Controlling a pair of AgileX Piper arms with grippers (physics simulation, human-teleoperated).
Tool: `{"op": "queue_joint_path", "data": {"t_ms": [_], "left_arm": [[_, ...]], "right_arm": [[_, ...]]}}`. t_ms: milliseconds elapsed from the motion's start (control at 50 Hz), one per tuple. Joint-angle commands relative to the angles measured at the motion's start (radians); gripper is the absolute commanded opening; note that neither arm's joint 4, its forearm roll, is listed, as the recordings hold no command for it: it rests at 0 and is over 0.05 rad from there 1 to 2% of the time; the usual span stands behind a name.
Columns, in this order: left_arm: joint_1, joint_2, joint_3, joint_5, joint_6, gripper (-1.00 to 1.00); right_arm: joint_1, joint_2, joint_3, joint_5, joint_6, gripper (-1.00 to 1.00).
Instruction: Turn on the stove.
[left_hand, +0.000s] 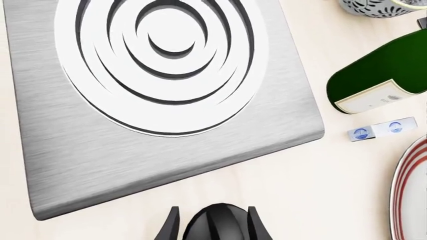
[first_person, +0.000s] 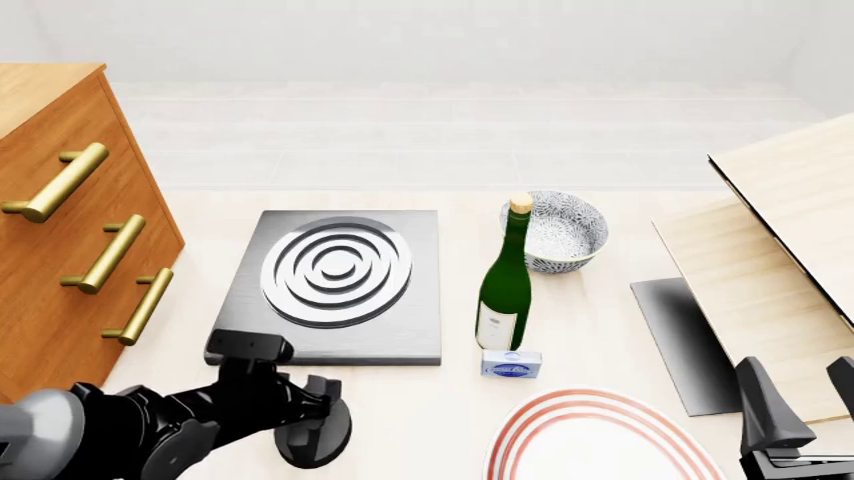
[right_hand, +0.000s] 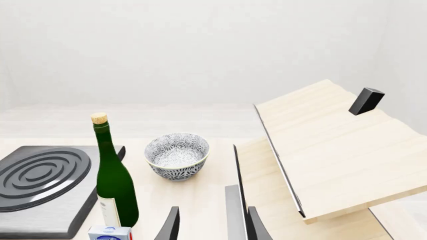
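Left gripper (first_person: 312, 432) straddles the knob (left_hand: 217, 223), fingers (left_hand: 169, 226) on either side of it — contact unclear.
Knob sits on the table just in front of the stove (first_person: 336, 282), near the middle of its front edge. Right gripper (first_person: 798, 412) hangs apart at the near right, fingers spread, holding nothing. Bottle (first_person: 506, 288) stands right of the stove.

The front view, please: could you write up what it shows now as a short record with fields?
stove: grey plate with silver rings, flat on the table
knob: round, black, between the left claw's fingers; contact unclear
left claw: low, near side of the stove
right claw: away from the stove, holding nothing
bottle: green, corked, upright, right of the stove
bowl: patterned, behind the bottle
plate: red-rimmed, near edge
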Motion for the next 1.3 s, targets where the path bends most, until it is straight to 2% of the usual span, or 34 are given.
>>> {"op": "queue_joint_path", "data": {"t_ms": [20, 340, 680, 1000, 1300], "left_arm": [[0.114, -0.045, 0.003, 0.048, 0.144, 1.00], [0.183, -0.088, 0.025, 0.065, 0.177, 1.00], [0.196, -0.129, 0.034, 0.092, 0.178, 1.00], [0.209, -0.403, 0.043, 0.267, 0.224, 1.00], [0.203, -0.637, 0.052, 0.385, 0.196, 1.00]], "right_arm": [[0.000, 0.000, 0.000, 0.000, 0.000, 1.00], [0.000, 0.000, 0.000, 0.000, 0.000, 1.00], [0.000, 0.000, 0.000, 0.000, 0.000, 1.00], [0.000, 0.000, 0.000, 0.000, 0.000, 1.00], [0.000, 0.000, 0.000, 0.000, 0.000, 1.00]]}}
